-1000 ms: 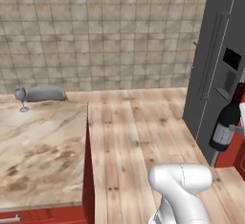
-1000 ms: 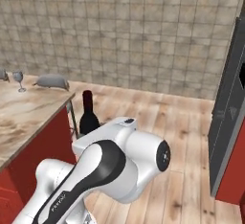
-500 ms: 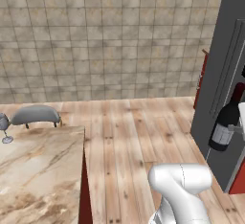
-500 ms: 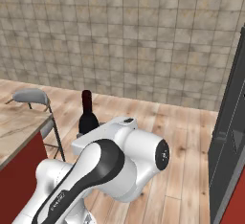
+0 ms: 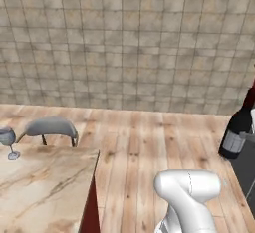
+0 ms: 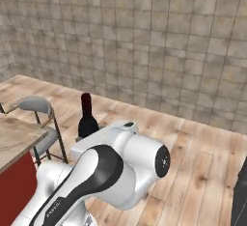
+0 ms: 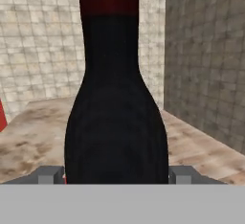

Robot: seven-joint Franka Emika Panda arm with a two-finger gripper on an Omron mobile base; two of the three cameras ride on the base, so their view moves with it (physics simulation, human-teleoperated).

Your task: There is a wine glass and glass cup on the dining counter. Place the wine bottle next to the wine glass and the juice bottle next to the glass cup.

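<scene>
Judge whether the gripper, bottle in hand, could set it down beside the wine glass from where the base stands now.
Probably not yet. The gripper holds the wine bottle far to the right over the floor, while the wine glass stands at the counter's far left edge.

Wine bottle (image 5: 235,133): dark glass, slim neck with dark red top, pale grey label; held upright above floor, clamped between pincer (image 7: 116,174) fingertips (image 7: 50,174). Wine glass (image 5: 8,142): clear, stemmed, upright near far edge of marbled surface (image 5: 45,187).
</scene>
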